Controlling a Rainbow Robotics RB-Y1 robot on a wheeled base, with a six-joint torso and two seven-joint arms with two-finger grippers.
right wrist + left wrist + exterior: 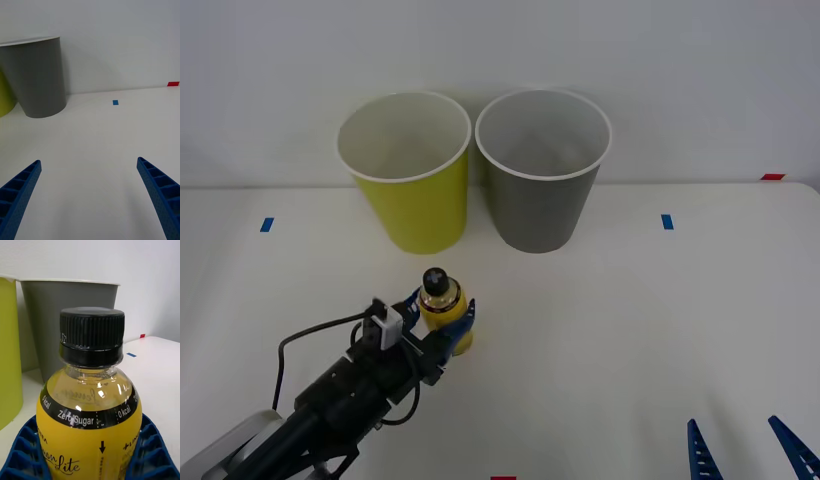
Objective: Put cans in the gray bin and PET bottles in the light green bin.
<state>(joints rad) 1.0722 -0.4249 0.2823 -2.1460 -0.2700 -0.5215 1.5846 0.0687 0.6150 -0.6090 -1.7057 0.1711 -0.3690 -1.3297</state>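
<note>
Front view: we see the left claw (446,325) clamped on the bottle (443,306), which stands upright on the white surface (630,320) in front of the two bins. The blue fingers (465,318) press the bottle's yellow body from both sides, below the black cap (437,277). The green bin (406,172) and the gray bin (542,170) stand side by side at the back of the surface, rims nearly touching, the green one on the robot's left. The bottle sits nearer the green bin, apart from both.

Left wrist view: we see the bottle (90,420) close up between the ribbed fingers (22,453), with its label band reading "Zero Sugar"; the gray bin (67,322) and the edge of the green bin (9,352) rise behind it.

Right wrist view: the right claw (90,195) hangs well above bare surface, fingers (18,191) wide apart and holding nothing, well to the right of the gray bin (37,75). Small blue tape marks (667,221) lie on the surface
</note>
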